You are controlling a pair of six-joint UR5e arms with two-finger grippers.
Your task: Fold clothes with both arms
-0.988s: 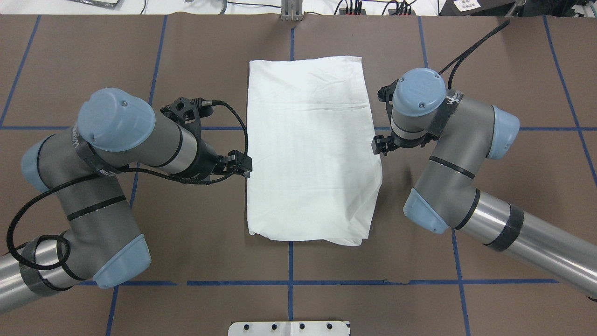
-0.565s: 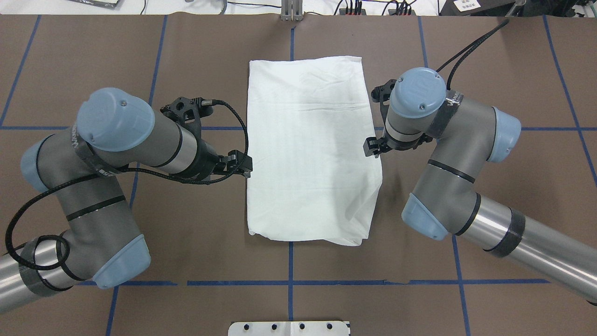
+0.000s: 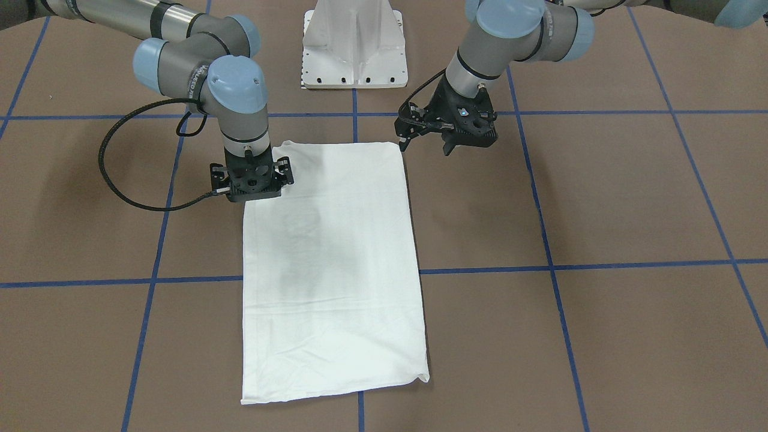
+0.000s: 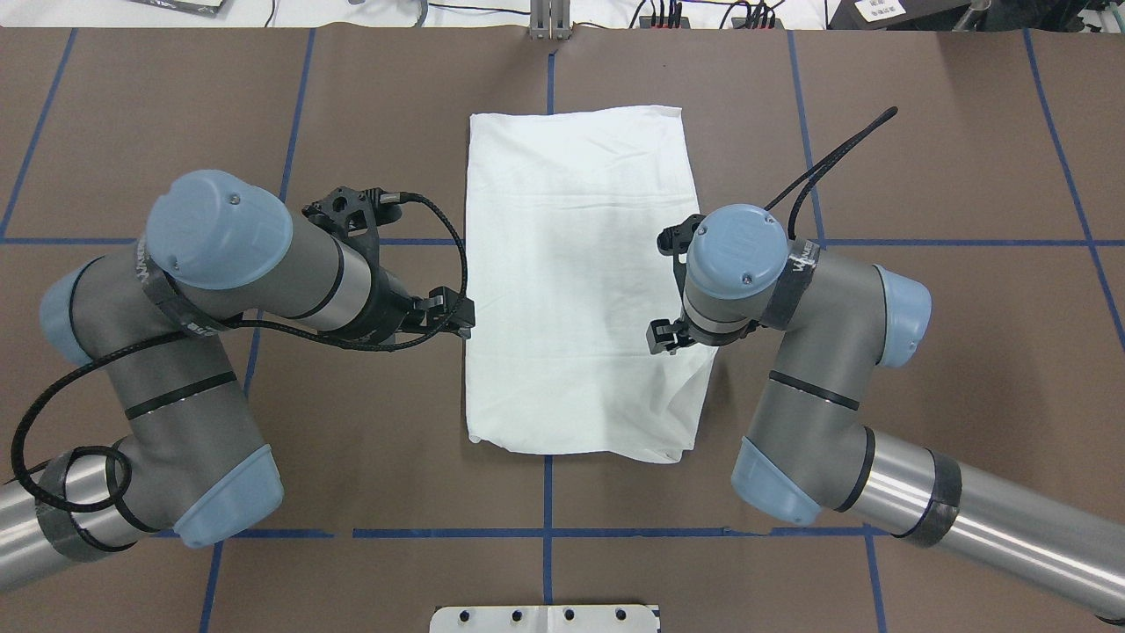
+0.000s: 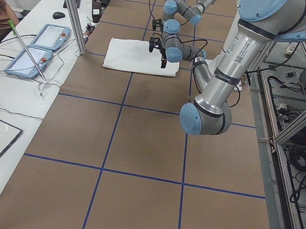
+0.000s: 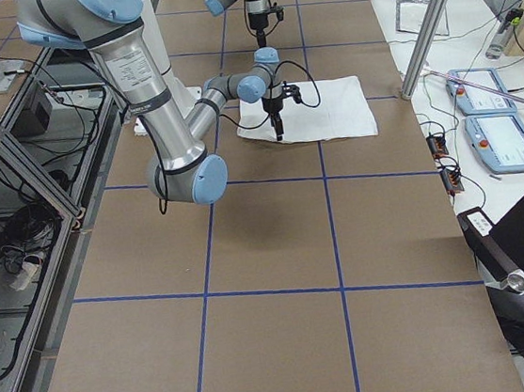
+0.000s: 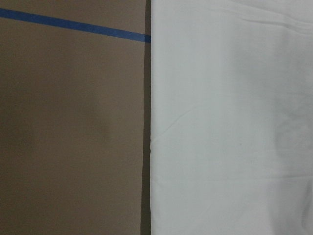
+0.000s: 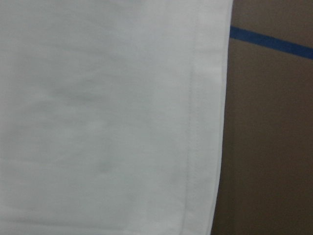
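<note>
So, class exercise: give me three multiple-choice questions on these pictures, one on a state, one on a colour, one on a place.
1. The shirt is: A crumpled in a heap; B hanging from a gripper; C folded flat.
2. The lines on the table are: A red; B blue; C yellow.
3. The right gripper is above: A the shirt's side edge; B bare table, far from the shirt; C the shirt's middle.
Answers: C, it lies as a smooth rectangle; B, the tape is blue in every view; A, the right wrist view shows the hem with table beside it.
</note>
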